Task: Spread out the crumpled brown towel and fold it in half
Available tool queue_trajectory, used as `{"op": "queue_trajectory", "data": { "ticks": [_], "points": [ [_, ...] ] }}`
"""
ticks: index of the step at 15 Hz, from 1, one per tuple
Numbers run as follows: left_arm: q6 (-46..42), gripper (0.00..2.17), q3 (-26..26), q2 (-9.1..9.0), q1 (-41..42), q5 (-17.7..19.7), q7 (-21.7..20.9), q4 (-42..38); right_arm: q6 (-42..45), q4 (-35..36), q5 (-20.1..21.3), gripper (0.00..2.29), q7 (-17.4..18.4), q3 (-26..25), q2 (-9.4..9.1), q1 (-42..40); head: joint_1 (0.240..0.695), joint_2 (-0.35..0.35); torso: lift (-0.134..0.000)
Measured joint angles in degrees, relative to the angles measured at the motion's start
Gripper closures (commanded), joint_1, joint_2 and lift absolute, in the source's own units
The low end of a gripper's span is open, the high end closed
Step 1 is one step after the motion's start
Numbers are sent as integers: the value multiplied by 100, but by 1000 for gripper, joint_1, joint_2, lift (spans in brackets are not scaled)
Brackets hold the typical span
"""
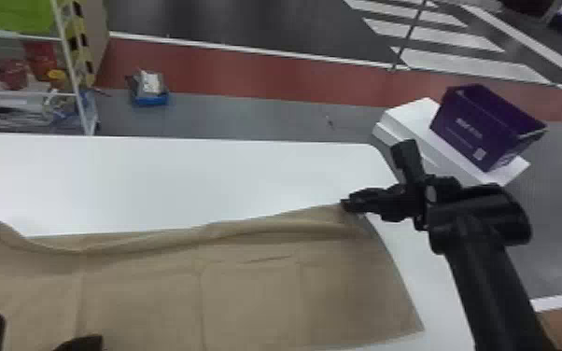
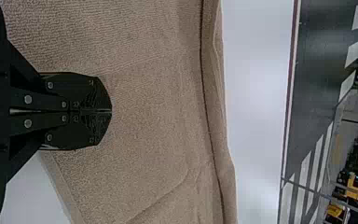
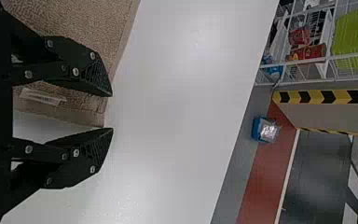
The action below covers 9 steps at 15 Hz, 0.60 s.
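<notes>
Brown towel (image 1: 247,289) lies broad and creased on the white counter (image 1: 163,179)

It's mostly opened out, I can see that much, running past the head view's left and bottom edges. Along the far side, the cloth has a long, soft ridge, puffed up and a bit wavy, dipping toward the left. Flatter crease lines cross the middle, and the right edge slants down to a near corner resting on the counter. Close up, the weave looks coarse, with a pale label (image 3: 43,96) near the far right corner.

Right at that corner is the right end effector (image 1: 346,204), its fingers parted, the corner of the cloth lying between them. The left end effector (image 1: 79,343) is over the towel on the near left, its fingers pressed together.

The black right arm (image 1: 485,261) crosses the counter's right end, blocking some of what's behind it. Beyond that end, a purple box (image 1: 485,126) sits tilted on a white block (image 1: 415,109). Farther back on the left stand a white wire rack (image 1: 72,60) and, on the floor, a small blue container (image 1: 151,99).
</notes>
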<state>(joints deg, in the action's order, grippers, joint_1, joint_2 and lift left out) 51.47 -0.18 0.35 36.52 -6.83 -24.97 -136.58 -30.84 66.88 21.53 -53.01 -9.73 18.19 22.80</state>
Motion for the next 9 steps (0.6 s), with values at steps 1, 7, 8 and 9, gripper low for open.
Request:
{"op": "queue_trajectory", "data": {
  "ticks": [1, 7, 8, 9],
  "points": [
    [0, 2037, 1, 0, -1, -5, 1, 0, -30, -8, 1, 1301, -17, 33, -5, 25, 695, -257, -124],
    [0, 2037, 9, 0, -81, -18, 8, 22, -236, 174, -50, 1359, -249, -50, 7, -17, 695, -250, -124],
    [0, 2037, 15, 0, -94, -19, 10, 6, -246, 233, -61, 1359, -257, -82, 13, -43, 695, -252, -124],
    [0, 2034, 33, 0, -108, -19, 21, -28, -250, 279, -72, 1359, -262, -106, 21, -68, 695, -252, -124]
  ]
}}
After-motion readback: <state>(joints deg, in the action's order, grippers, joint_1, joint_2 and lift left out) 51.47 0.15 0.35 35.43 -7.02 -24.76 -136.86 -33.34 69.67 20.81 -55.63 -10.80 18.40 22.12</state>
